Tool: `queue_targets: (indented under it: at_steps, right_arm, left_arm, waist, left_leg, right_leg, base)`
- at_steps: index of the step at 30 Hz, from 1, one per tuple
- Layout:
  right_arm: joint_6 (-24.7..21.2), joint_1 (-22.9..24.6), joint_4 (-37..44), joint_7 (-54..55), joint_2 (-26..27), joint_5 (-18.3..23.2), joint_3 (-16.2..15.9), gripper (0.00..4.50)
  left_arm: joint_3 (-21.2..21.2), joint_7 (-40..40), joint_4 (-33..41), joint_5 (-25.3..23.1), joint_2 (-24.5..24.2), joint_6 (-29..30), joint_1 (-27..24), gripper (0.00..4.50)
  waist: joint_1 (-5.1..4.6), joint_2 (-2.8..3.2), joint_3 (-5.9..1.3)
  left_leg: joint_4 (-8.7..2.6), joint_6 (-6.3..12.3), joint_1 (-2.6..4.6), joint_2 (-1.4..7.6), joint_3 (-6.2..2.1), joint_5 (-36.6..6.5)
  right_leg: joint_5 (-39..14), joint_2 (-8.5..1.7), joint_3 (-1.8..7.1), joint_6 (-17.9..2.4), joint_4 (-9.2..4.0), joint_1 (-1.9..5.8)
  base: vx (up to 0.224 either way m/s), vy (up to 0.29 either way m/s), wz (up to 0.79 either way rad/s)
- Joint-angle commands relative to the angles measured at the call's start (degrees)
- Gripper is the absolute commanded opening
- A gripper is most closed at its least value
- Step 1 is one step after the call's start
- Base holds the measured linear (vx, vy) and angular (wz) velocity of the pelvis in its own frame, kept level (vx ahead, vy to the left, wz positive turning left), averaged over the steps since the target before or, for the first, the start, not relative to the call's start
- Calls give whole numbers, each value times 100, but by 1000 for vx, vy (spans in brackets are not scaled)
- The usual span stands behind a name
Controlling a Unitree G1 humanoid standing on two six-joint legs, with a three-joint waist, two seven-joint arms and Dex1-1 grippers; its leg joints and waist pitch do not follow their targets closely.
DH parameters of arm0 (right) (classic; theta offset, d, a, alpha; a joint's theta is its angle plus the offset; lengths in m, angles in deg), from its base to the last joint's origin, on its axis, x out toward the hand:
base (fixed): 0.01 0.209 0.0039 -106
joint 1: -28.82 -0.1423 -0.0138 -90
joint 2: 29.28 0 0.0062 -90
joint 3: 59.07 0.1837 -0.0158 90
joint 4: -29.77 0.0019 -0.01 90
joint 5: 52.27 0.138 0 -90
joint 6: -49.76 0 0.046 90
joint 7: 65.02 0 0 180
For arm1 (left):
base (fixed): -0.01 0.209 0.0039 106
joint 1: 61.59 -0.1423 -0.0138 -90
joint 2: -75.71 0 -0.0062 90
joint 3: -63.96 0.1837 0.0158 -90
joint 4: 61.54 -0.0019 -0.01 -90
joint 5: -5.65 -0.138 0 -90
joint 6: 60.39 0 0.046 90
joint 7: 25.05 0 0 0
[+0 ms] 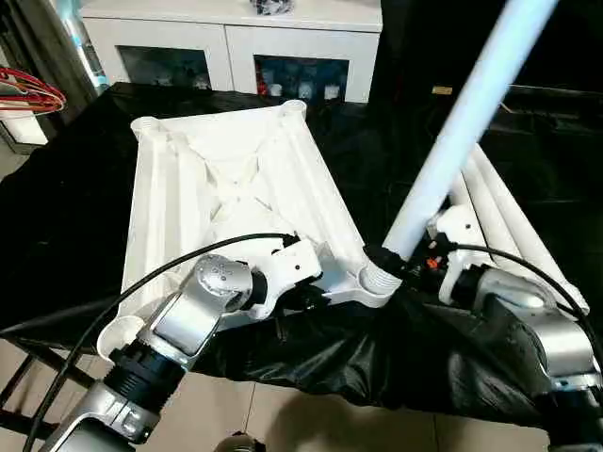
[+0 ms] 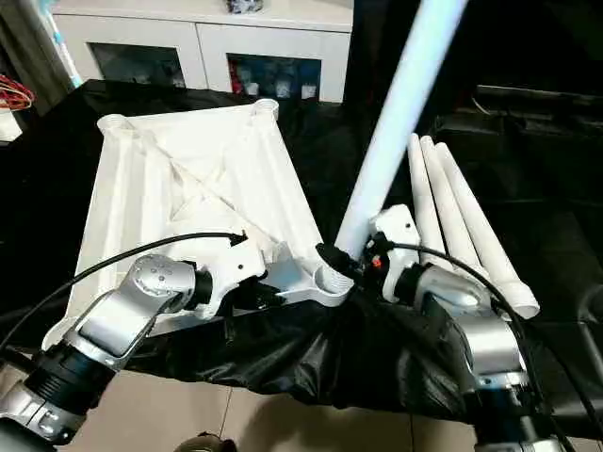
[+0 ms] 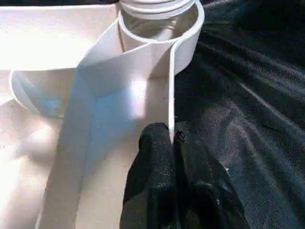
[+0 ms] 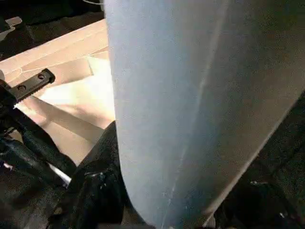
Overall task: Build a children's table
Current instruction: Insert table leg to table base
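Observation:
The white tabletop (image 1: 226, 179) lies upside down on the black cloth, ribbed underside up. My left gripper (image 3: 172, 136) is shut on its thin rim wall just beside the near right corner socket (image 1: 377, 282). One long white leg (image 1: 452, 141) is held with its threaded end at the mouth of that socket, leaning up and to the right. My right gripper (image 1: 400, 259) is shut on the leg just above the socket, and one black finger (image 4: 102, 176) presses the leg (image 4: 200, 95). Three more legs (image 2: 452, 207) lie side by side to the right of the tabletop.
A black cloth (image 1: 57, 217) covers the work surface and hangs over its near edge, with the floor below. A white glass-door cabinet (image 1: 236, 38) stands behind. Red cables (image 1: 28, 94) lie at the far left. Black cables run along both forearms.

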Motion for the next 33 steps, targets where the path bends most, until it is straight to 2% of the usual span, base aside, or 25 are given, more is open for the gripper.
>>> queue_targets:
  at_steps: [1, 5, 11, 16, 20, 23, 33]
  right_arm:
    - [-158, -40, -200, -111, -22, -93, -217, 191]
    - [-179, -157, -327, -199, -5, -90, -257, 191]
    - [-255, -248, -373, -353, 33, -74, -329, 191]
    - [-327, -265, -329, -381, 69, -10, -317, 191]
    - [-381, -257, -275, -421, 65, 19, -301, 191]
    - [-527, -222, -111, -508, 65, 175, -240, 191]
    - [-378, -306, -431, -365, 139, 41, -176, 191]
  left_arm:
    - [-128, 90, 22, 174, 108, 61, -29, 0]
    - [-138, 78, -60, 153, 83, 56, 15, 0]
    - [-159, -2, -159, 215, 28, 35, 90, 0]
    - [-159, -34, -168, 232, 12, 38, 109, 0]
    - [-177, 11, -219, 228, 24, 7, 128, 0]
    - [-218, 39, -282, 274, 41, -17, 154, 0]
    - [-242, -71, -301, 345, -11, -110, 157, 0]
  waist:
    - [15, -91, -360]
    - [6, -101, -367]
    - [7, -109, -357]
    - [5, -113, -365]
    - [-1, -111, -359]
    - [2, -106, -354]
    - [-5, -108, -356]
  left_leg:
    - [-368, 323, 88, 270, -96, -677]
    - [-351, 378, 87, 269, -91, -549]
    - [-362, 354, 96, 273, -90, -639]
    - [-356, 384, 90, 271, -90, -543]
    - [-361, 386, 88, 274, -92, -621]
    - [-371, 347, 101, 281, -94, -691]
    - [-370, 308, 95, 276, -92, -669]
  right_leg:
    - [-341, -422, 160, -1399, -359, 220]
    - [-105, -417, 163, -1423, -339, 221]
    - [-315, -423, 166, -1404, -357, 214]
    - [-106, -423, 164, -1429, -337, 221]
    - [-202, -424, 164, -1433, -347, 222]
    - [-313, -427, 167, -1415, -360, 213]
    - [-301, -429, 167, -1401, -359, 207]
  base:
    - [0, 0, 0]
    - [0, 0, 0]
    - [0, 0, 0]
    - [0, 0, 0]
    - [0, 0, 0]
    - [0, 0, 0]
    - [0, 0, 0]
